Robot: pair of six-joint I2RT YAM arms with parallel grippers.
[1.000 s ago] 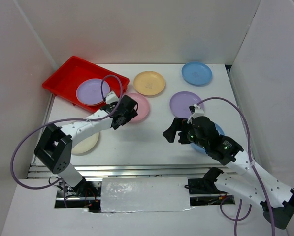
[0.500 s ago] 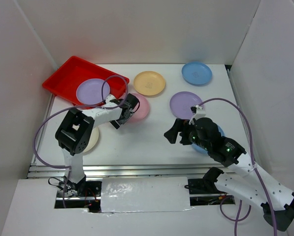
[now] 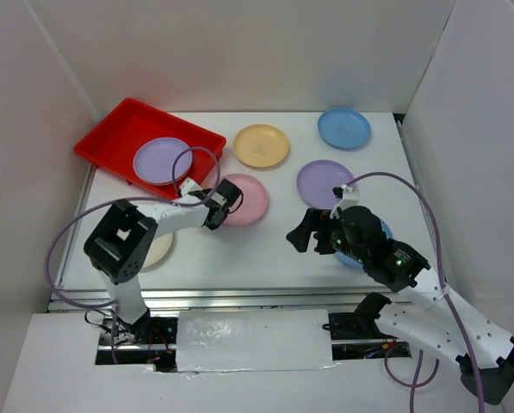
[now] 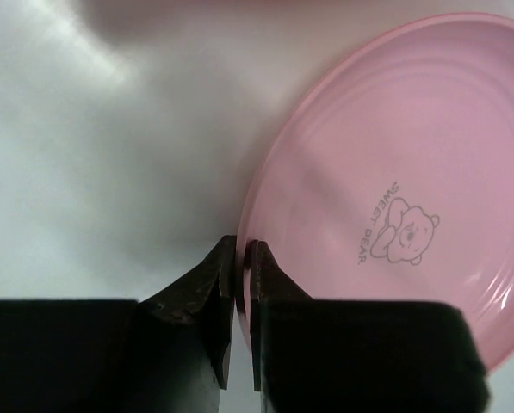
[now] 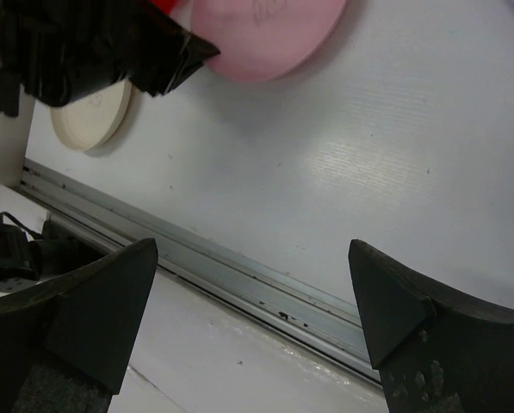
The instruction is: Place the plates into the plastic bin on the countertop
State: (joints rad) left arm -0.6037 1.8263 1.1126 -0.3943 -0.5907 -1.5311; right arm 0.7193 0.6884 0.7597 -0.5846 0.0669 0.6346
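The left wrist view shows what the overhead view cannot: the left gripper [image 4: 241, 251] has its jaws clenched on the rim of the round pink plastic plate [image 4: 394, 172], which is printed with a bear. Seen from overhead, that plate sits on the white desk [image 3: 265, 254] near the shallow red plastic bin [image 3: 110, 138], which holds a purple plate [image 3: 162, 160]. The right gripper [image 5: 252, 249] hangs with its jaws spread wide and empty. Its arm hides most of a blue plate [image 3: 349, 257].

The left arm [image 3: 166, 215] stretches low toward centre frame, the left gripper [image 4: 244, 248] pinched on the pink plate's [image 4: 394, 198] rim. The right arm [image 3: 420, 288] angles in from lower right, the right gripper [image 5: 252, 249] spread wide and holding nothing.
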